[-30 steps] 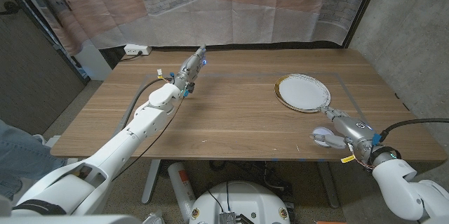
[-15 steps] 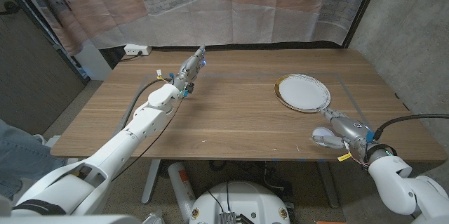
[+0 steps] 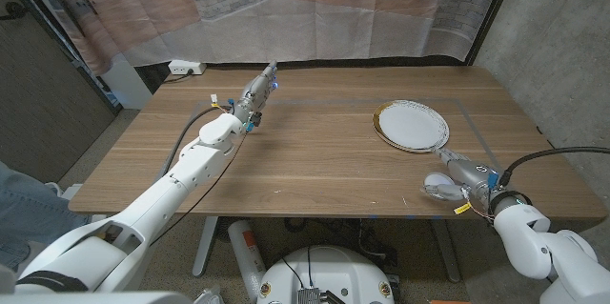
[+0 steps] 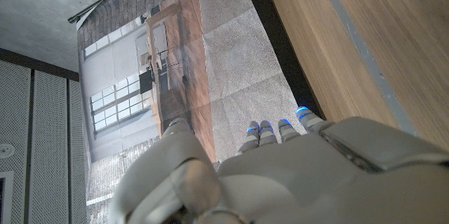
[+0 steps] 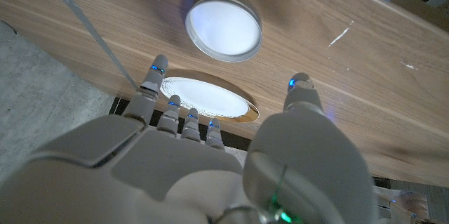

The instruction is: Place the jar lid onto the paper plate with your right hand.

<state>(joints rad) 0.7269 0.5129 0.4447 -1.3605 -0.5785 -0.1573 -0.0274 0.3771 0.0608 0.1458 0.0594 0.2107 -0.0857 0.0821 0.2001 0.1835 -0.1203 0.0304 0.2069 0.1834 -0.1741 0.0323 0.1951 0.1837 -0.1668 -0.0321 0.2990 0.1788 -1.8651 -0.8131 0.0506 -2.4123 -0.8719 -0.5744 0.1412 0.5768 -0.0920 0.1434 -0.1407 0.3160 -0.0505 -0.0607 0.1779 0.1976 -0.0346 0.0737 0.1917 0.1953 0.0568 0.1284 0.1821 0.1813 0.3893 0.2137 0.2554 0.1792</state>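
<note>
On the far left side of the wooden table [image 3: 315, 161] we see our left hand [image 3: 259, 90] stretched out near the back edge, its fingers [image 4: 280, 131] straight and side by side with nothing in them. A white power strip [image 3: 185, 68] sits on the table top at that corner. Going right, the paper plate [image 3: 412, 125] is white and round with a gold rim, and it lies by itself on the wood. Nearer to us, by the front edge, lies the jar lid [image 3: 437, 187]. It is small, round and white with a silver-grey rim around it. Our right hand [image 3: 464, 171] is just beside the lid, between it and the plate, with fingers [image 5: 156, 82] spread apart, holding nothing. Only bare wood lies between lid and plate.
</note>
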